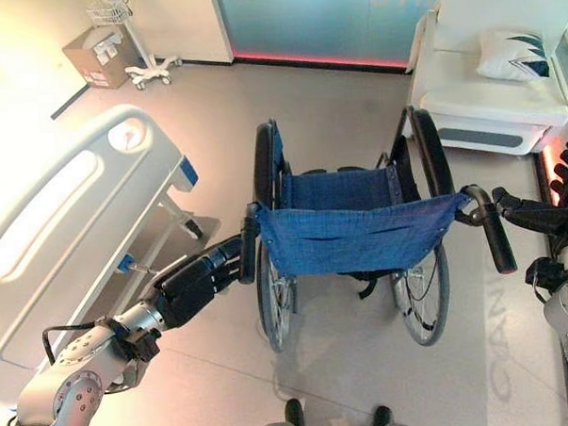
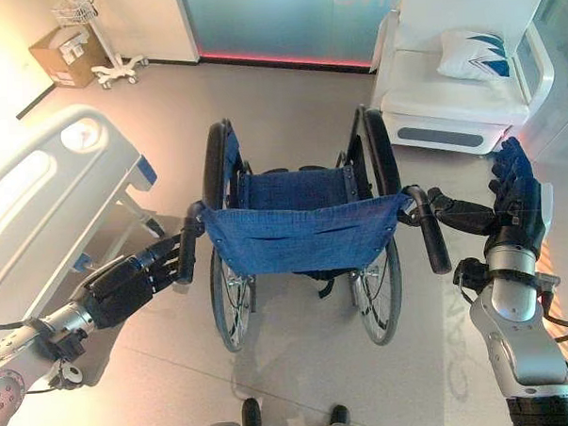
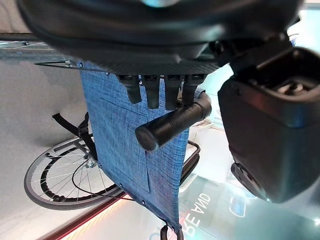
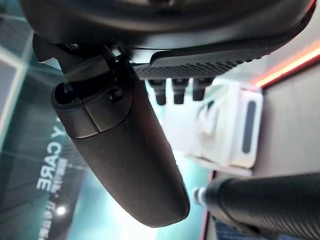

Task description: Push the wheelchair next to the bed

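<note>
A black-framed wheelchair with a blue fabric back (image 1: 356, 233) is seen standing on the grey floor (image 1: 365, 351), between a white hospital bed with a rounded footboard (image 1: 67, 199) on the robot's left and a white padded armchair with a patterned cushion (image 1: 491, 95) further off on the right. The left robot hand (image 1: 200, 281) is held against the wheelchair's left black push handle (image 3: 172, 124), its fingers extended beside the grip (no curl around it is seen). The right robot hand (image 2: 517, 195) is raised with fingers straight and spread, just beside the right black push handle (image 2: 434, 230) and apart from it.
</note>
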`<state>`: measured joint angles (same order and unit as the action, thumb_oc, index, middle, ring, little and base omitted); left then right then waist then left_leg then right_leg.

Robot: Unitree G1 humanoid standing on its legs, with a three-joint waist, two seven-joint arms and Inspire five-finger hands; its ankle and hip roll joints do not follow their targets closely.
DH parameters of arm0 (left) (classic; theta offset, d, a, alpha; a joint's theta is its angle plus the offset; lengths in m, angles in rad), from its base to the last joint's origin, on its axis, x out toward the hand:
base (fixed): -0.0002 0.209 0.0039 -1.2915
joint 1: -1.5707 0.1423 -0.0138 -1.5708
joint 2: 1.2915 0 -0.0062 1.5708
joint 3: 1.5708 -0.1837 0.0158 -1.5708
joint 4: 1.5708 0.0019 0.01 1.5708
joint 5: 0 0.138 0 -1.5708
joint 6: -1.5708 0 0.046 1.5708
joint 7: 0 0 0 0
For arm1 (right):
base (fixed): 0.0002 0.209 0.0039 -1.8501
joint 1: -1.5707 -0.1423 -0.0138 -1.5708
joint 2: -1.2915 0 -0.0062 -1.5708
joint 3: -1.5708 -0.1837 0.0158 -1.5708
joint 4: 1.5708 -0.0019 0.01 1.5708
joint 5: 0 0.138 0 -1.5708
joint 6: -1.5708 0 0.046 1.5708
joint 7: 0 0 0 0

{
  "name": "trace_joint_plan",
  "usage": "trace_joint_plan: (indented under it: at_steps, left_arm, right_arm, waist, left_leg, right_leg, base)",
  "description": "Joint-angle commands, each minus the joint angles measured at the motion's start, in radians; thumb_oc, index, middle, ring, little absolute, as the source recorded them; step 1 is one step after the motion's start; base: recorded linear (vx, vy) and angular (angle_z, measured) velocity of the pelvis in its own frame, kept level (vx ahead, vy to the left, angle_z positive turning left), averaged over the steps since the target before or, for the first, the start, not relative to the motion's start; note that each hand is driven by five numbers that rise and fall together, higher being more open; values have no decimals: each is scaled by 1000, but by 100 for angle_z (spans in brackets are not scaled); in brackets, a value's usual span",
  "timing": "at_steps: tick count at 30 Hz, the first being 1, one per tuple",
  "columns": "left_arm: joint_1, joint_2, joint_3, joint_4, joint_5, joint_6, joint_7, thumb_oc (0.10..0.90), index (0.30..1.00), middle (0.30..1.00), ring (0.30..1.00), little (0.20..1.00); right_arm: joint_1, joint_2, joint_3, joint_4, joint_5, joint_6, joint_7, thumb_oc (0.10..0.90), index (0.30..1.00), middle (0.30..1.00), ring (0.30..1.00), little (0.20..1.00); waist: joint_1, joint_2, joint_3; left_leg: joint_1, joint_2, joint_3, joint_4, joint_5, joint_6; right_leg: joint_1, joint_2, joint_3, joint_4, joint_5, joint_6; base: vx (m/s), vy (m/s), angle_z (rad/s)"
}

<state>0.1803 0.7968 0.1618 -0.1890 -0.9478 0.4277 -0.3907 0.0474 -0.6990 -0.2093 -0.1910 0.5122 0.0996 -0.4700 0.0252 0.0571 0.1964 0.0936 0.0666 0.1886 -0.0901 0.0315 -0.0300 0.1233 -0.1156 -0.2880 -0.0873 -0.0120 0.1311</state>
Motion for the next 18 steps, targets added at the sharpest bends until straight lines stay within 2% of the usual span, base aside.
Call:
trace_joint_plan:
  at_steps: [1,4,6,10,16,18]
  left_arm:
    - [-110,5,34,-74,-33,-90,-23,800,900,900,900,900]
    - [-118,-3,24,-66,-27,-100,-19,800,900,900,900,900]
    - [-123,-8,17,-58,-17,-108,-21,800,900,900,900,900]
    - [-124,-7,3,-54,-9,-121,-16,800,900,900,900,900]
    - [-122,-1,-2,-32,-12,-129,-23,800,900,900,900,900]
    - [-120,-3,-2,-28,-12,-130,-23,800,900,900,900,900]
  right_arm:
    - [-78,-57,-17,-43,13,-58,68,800,900,900,900,900]
    - [-85,-43,21,-30,115,-6,165,800,900,900,900,900]
    - [-89,-25,52,-17,258,47,247,800,900,900,900,900]
    - [-93,-3,89,2,377,51,302,800,900,900,900,900]
    - [-104,6,96,23,435,41,295,800,900,900,900,900]
    - [-99,13,91,40,378,46,272,800,900,900,900,900]
  waist:
    - [-6,0,-43]
    - [-7,1,-37]
    - [-7,-1,-31]
    - [-4,-3,-25]
    - [3,-7,-26]
    - [3,-8,-26]
  left_leg:
    - [1,26,30,10,-14,-41]
    - [-5,27,33,12,-10,-42]
    - [-6,29,34,13,-6,-44]
    - [-13,29,33,14,-1,-45]
    - [-14,26,26,13,-1,-46]
    - [-14,25,23,14,-2,-47]
  right_leg:
    - [-49,-36,15,68,6,10]
    - [-55,-38,14,71,6,8]
    - [-58,-39,10,74,7,6]
    - [-60,-40,4,75,8,3]
    - [-58,-38,-3,74,9,3]
    - [-57,-37,-3,74,7,2]
  base:
    - [0,0,0]
    - [0,0,0]
    - [0,0,0]
    - [0,0,0]
    - [0,0,0]
    - [0,0,0]
